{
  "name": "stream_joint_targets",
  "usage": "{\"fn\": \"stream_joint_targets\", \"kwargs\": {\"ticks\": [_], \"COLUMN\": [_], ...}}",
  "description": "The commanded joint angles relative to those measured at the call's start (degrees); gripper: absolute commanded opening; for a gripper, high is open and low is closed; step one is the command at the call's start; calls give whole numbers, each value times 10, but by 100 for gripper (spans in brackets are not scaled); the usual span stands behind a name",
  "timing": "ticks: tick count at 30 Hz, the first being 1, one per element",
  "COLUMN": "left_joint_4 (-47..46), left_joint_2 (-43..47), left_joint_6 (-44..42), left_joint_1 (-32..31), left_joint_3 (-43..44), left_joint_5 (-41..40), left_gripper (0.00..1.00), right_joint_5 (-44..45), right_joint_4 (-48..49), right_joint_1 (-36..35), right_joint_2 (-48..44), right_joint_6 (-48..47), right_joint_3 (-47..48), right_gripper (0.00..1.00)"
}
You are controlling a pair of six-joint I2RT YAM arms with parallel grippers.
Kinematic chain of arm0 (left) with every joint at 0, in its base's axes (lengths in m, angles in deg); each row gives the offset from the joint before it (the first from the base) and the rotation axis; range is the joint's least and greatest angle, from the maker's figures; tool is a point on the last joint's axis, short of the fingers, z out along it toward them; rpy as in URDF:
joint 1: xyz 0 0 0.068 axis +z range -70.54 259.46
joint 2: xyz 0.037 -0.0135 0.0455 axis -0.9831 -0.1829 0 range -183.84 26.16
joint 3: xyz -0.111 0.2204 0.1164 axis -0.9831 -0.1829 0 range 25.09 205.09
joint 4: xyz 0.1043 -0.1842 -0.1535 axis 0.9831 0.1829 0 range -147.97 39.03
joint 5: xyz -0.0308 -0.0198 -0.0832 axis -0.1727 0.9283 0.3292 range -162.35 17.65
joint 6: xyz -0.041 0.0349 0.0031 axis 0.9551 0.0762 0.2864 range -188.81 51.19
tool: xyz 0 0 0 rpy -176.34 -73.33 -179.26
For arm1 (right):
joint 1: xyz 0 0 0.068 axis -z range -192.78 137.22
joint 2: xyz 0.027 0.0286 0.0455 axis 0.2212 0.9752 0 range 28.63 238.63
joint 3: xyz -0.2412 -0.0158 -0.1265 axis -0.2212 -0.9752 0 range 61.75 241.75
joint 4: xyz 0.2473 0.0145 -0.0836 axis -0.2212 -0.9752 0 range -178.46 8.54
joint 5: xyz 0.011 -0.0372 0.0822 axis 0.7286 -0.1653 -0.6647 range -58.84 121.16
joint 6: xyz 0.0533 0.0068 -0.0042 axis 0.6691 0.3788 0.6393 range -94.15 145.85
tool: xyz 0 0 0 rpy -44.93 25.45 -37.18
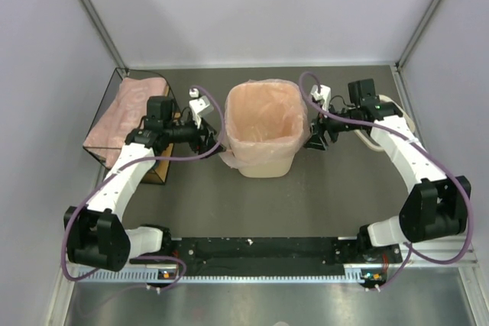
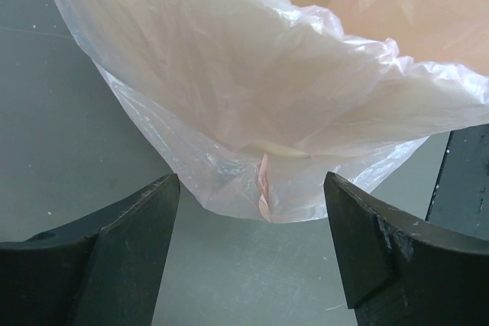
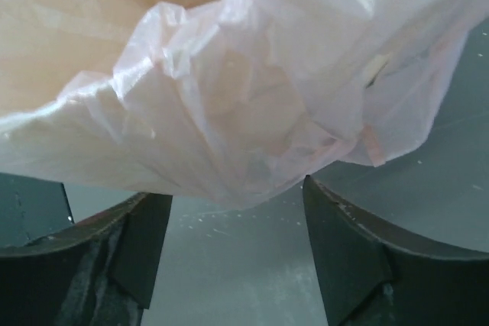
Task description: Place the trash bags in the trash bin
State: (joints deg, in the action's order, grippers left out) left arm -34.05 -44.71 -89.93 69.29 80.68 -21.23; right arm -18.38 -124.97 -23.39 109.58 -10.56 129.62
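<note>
Enclosure: pale lavender-white walls (image 1: 267, 5) on three sides, aluminium corner posts (image 1: 93, 13), dark grey matte desk (image 1: 229, 204), brushed-metal strip (image 1: 267, 303) along near edge. Lighting even, diffuse.

Near the far edge of the tabletop (image 1: 199, 211), about midway between its left and right edges: trash bin (image 1: 263, 169). Inside the bin, one trash bag (image 1: 260, 112), spread open, film folded out over the rim and hanging down the outer walls. At the far left corner: wire box (image 1: 158, 173), with a stack of trash bags (image 1: 131, 106) lying in it. Between box and bin, just left of the bin: left gripper (image 1: 206, 141), fingers (image 2: 130, 227) on either side of the film's hanging hem. Just right of the bin: right gripper (image 1: 317, 140), fingers (image 3: 351, 250) below the draped film. At the near edge, left and right: left arm's base (image 1: 145, 240), right arm's base (image 1: 378, 234).
</note>
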Motion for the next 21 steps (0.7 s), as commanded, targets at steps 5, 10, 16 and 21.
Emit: {"fn": "stream_joint_targets", "kwargs": {"ticks": [5,10,16,21], "left_joint_4": [18,2,-60,-16], "left_joint_2": [29,18,1,-20], "left_joint_6": [40,99,163,109], "left_joint_1": [29,39,39,38], "left_joint_3": [36,73,98,154], "left_joint_5": [-31,-99,-209,-166], "left_gripper": [86,86,86,84], "right_joint_5": [94,123,234,291], "right_joint_4": [-111,-154,-135,-139], "right_joint_1": [104,229,251,245], "right_joint_2": [-57,-18,46,158], "right_joint_6": [-37,-61,-68,-105], "right_joint_3": [44,88,105,144], "right_gripper": [81,99,99,95]}}
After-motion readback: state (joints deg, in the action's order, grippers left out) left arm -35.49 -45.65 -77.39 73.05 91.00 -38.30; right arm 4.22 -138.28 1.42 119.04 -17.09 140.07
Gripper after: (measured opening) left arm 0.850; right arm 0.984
